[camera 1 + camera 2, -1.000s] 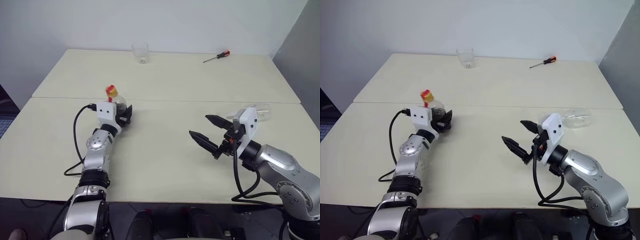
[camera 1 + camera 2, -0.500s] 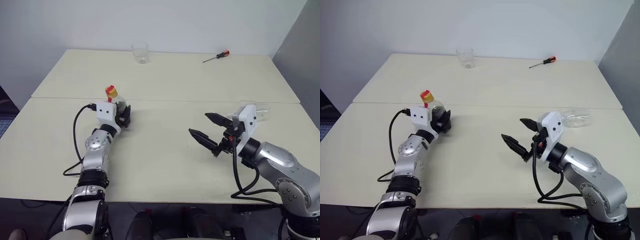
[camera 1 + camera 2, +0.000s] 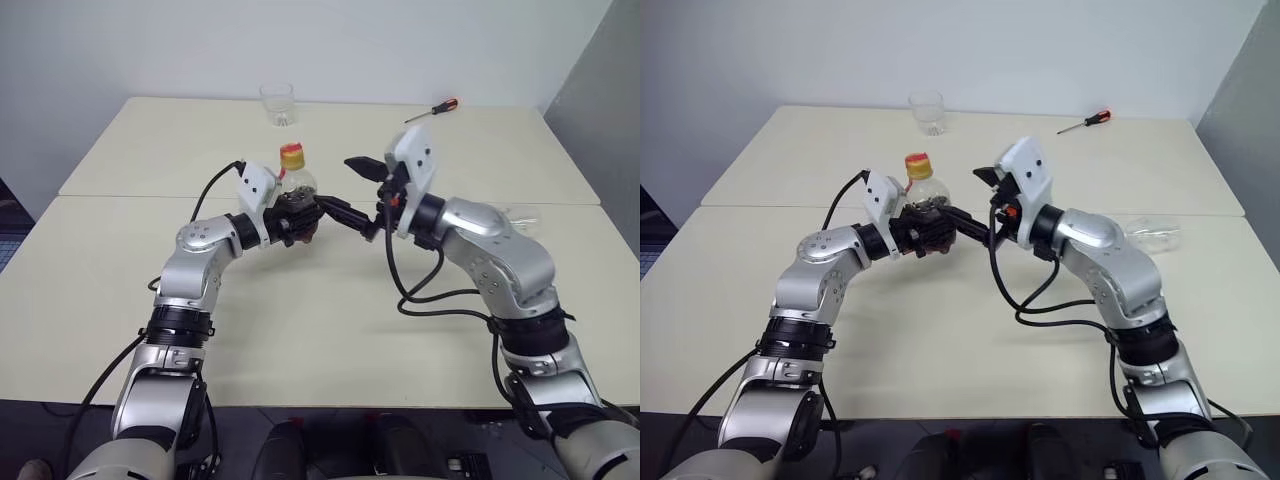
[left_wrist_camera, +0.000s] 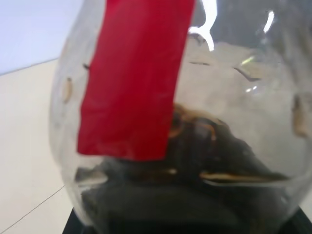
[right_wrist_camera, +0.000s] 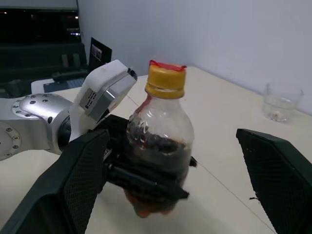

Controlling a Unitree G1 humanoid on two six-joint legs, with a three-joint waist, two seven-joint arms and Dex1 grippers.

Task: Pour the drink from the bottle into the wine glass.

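At left of centre, the left gripper [image 3: 296, 218] is clamped on the lower body of the bottle [image 3: 296, 186], holding it upright and lifted above the table [image 3: 120, 270], its yellow cap [image 3: 291, 154] on and the drink [image 5: 161, 151] pooled dark in the bottom part. Immediately to the right, the right gripper [image 3: 350, 189] faces the bottle with its two black fingers spread wide apart, one fingertip near the bottle's shoulder, the other close beside the left gripper; from its wrist view the bottle stands between the fingers [image 5: 78, 180] without visible contact. Further right, near the table's right edge and partly hidden behind the right arm, the wine glass [image 3: 1152, 232] appears to lie on its side, well apart from both grippers. At the far edge stand a short tumbler [image 3: 279, 104] and, to its right, a red-handled screwdriver [image 3: 433, 111]. The step in hand looks like presenting the bottle for uncapping: pouring cannot begin while the cap is on. The next move likely calls for the right gripper to close on the cap and twist it off, and the glass will need setting upright before any drink goes in.
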